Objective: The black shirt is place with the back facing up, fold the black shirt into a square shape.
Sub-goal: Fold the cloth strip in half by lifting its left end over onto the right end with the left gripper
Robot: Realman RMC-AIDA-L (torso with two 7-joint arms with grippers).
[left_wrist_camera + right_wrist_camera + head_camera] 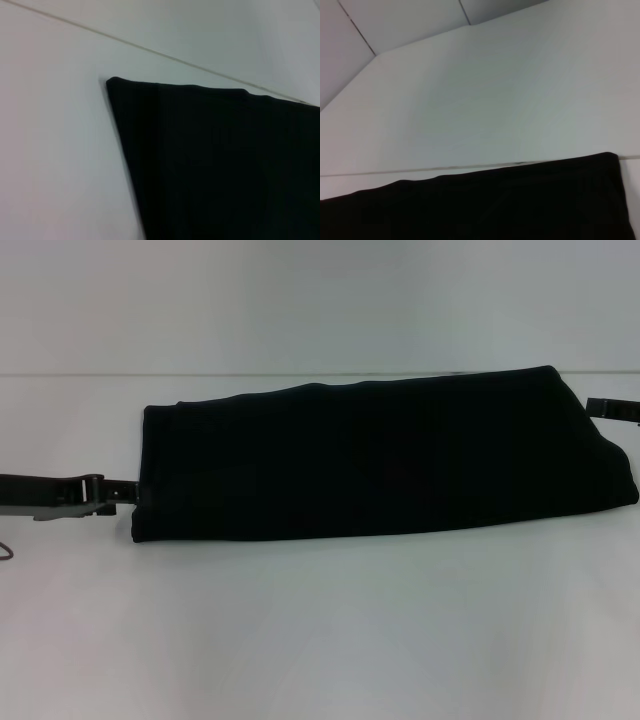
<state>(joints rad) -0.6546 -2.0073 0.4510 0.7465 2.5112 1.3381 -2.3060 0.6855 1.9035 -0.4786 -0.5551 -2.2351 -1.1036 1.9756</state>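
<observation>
The black shirt (pixel 370 455) lies on the white table as a long folded band running left to right. It also shows in the left wrist view (pixel 225 160) and in the right wrist view (pixel 495 205). My left gripper (pixel 125 490) is at the band's left end, low at the table, right at the cloth's edge. My right gripper (pixel 612 408) is at the band's far right corner, mostly out of frame. Neither wrist view shows its own fingers.
The white table (pixel 320 630) stretches in front of the shirt. Its far edge (pixel 100 375) runs just behind the band, with a pale wall beyond. A thin cable loop (pixel 6 550) sits at the left edge.
</observation>
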